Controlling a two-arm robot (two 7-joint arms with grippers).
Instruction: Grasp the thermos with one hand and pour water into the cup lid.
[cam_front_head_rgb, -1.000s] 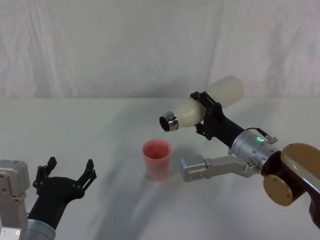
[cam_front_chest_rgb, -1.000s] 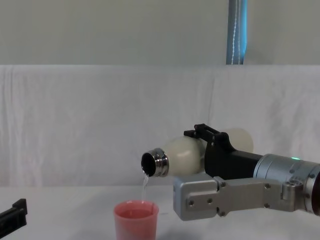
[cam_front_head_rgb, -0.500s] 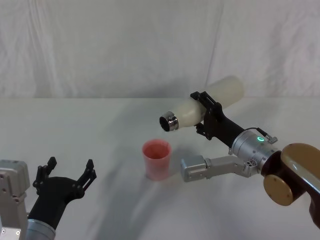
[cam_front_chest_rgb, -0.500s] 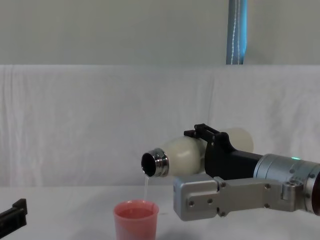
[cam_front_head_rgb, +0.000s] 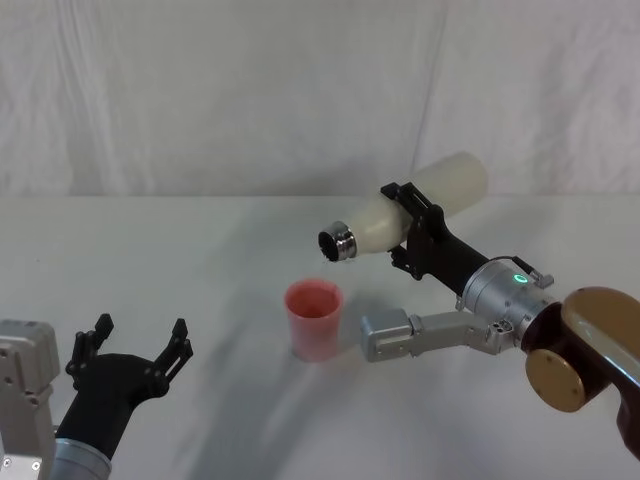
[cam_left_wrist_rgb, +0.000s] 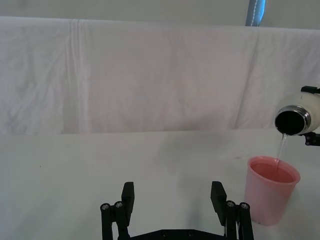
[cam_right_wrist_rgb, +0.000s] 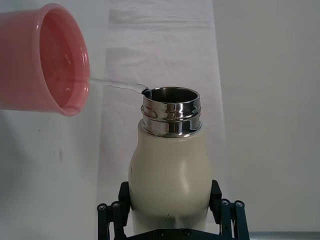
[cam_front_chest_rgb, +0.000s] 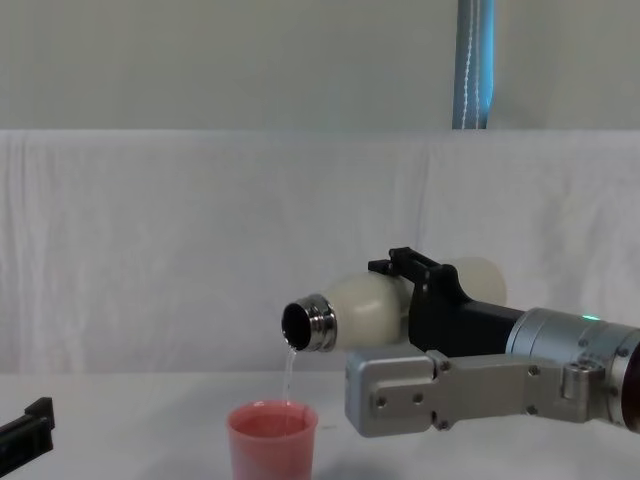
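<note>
Right hand (cam_front_head_rgb: 412, 228), frame centre-right: clamped on tilted thermos (cam_front_head_rgb: 410, 212), water streaming into pink cup lid (cam_front_head_rgb: 313, 318). Left hand (cam_front_head_rgb: 135, 352), lower left: fingers apart.

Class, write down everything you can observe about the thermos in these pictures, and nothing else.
The thermos is a cream-white, matte cylinder with rounded shoulders and a shiny threaded steel neck, its mouth open and uncapped. It is held in the air, tipped nearly horizontal with the mouth slightly downward, above the pink cup lid. The right gripper is clamped around its body. A thin stream of water runs from its mouth into the cup lid. It touches neither the cup lid nor the table.
</note>
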